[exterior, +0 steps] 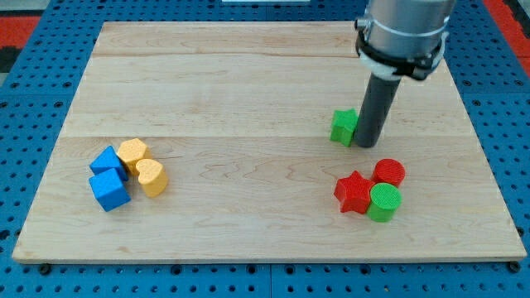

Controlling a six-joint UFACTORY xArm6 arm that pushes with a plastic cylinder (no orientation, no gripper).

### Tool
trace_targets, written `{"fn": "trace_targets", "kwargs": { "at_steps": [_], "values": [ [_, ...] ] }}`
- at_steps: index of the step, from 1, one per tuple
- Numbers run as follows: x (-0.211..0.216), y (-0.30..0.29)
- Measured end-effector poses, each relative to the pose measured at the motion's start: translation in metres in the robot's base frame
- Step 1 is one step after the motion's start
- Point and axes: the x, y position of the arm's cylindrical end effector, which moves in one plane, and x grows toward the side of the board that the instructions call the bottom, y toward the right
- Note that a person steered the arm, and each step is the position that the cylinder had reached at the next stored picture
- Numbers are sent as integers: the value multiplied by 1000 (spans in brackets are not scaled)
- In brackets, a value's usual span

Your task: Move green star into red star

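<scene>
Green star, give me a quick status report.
My tip sits against green star's right side. Red star lies below, apart. Green cylinder and red cylinder touch red star.

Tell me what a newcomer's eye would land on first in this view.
First, the thick dark rod coming down from the view's top right, with my tip set against the right side of the green star. Below it sits a tight cluster: the red star, a red cylinder and a green cylinder. Far off at the view's left, two blue blocks and two yellow blocks huddle together.
</scene>
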Motion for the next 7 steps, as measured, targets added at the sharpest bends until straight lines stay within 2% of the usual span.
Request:
{"fn": "trace_targets", "kwargs": {
  "at_steps": [1, 2, 3, 4, 7],
  "values": [
    [-12, -20],
    [-37, 29],
    [-61, 26],
    [-63, -44],
    [-30, -93]
  ]
}}
